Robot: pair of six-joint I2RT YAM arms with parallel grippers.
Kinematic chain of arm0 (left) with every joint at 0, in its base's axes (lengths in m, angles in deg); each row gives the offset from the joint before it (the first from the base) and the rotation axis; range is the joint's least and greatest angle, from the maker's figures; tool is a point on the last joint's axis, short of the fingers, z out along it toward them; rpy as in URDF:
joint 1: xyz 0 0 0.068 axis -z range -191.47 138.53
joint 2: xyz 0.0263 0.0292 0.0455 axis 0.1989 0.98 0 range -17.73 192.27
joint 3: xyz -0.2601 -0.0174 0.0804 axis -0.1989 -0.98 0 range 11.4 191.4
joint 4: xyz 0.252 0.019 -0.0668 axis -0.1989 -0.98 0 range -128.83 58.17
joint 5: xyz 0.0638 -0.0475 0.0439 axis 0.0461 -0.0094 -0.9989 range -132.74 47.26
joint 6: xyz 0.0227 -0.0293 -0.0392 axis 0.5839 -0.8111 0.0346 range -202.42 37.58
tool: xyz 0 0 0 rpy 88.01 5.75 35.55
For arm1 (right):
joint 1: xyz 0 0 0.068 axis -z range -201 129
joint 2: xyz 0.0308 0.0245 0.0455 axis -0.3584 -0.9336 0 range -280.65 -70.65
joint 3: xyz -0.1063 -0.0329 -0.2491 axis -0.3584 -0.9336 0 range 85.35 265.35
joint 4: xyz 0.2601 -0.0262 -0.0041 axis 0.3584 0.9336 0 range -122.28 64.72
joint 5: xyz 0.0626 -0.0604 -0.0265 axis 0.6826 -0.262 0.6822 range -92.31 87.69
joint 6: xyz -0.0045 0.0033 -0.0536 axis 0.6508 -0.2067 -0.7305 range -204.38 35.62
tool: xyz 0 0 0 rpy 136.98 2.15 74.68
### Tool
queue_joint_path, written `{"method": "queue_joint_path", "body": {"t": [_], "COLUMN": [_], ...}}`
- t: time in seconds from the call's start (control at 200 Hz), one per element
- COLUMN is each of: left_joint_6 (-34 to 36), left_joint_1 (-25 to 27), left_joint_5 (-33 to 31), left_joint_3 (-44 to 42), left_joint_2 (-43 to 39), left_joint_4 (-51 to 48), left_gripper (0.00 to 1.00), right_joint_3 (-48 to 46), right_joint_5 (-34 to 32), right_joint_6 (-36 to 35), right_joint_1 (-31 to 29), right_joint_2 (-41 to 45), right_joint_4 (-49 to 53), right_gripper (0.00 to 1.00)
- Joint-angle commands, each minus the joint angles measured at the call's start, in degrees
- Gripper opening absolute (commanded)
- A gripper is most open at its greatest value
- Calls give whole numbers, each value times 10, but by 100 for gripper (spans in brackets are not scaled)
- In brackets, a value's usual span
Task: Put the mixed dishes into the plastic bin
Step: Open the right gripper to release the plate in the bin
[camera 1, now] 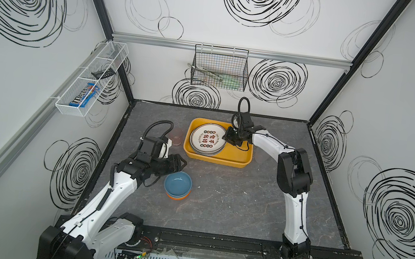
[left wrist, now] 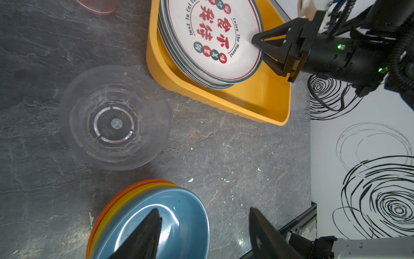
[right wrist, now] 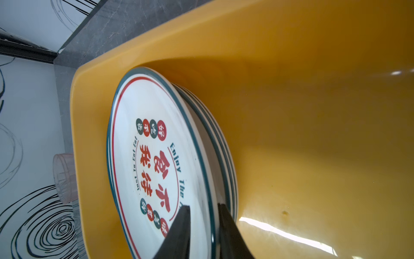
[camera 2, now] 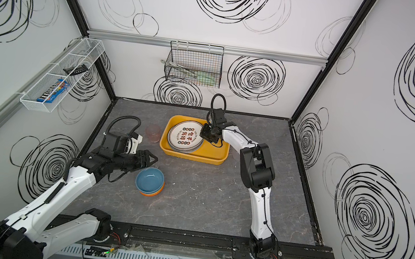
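— Right wrist view first: what is written on the top plate [right wrist: 156, 157]?
— "Enjoy The" runs down one side and "Just To Eat Eat" down the other. Big red Chinese characters sit between them, with small ones in red and green dots. The left wrist view shows the whole line, "Enjoy The Moment".
— Where does it lie?
— It lies on the stack of plates [camera 1: 203, 152] at the left end of the plastic bin [camera 1: 213, 159]. The right end of the bin's floor is bare.
— And the right gripper [right wrist: 203, 206]?
— Its fingers [right wrist: 179, 233] stand on either side of the top plate's rim, one over the face and one outside the edge, a little apart. I cannot tell whether they pinch the rim.
— The left gripper [left wrist: 203, 209]?
— Its fingers are spread wide and hold nothing. One tip hangs over the blue bowl [left wrist: 179, 224], the other over bare tabletop [left wrist: 224, 145].
— What is under that bowl?
— It is nested on orange bowls [camera 1: 178, 198], out on the tabletop and nearer the arms' bases than the bin.
— Any cups?
— A clear cup [left wrist: 115, 118] stands near the bowls and the bin, touching neither. The marks on its base are too small to read. A pink cup [camera 1: 176, 137] sits just beside the bin's left wall.
— Other writing?
— A blue box [camera 1: 84, 96] in the white mesh shelf [camera 1: 67, 110] on the left wall reads "m&m's".
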Motion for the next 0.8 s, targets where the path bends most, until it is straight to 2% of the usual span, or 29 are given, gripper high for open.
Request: {"method": "queue_joint_path", "body": {"t": [0.0, 0.375, 0.795], "left_joint_6": [4, 3, 4], "left_joint_1": [-6, -6, -8], "left_joint_5": [7, 5, -14], "left_joint_3": [-6, -10, -21], "left_joint_2": [-2, -9, -35], "left_joint_4": [15, 12, -14], "left_gripper": [66, 66, 66], "right_joint_3": [17, 11, -118], "right_joint_5": [-38, -55, -41], "right_joint_6": [-20, -30, -42], "right_joint_1": [-4, -12, -18], "right_joint_2": [0, 9, 140], "right_joint_4": [38, 54, 12], "right_gripper": [26, 29, 29]}}
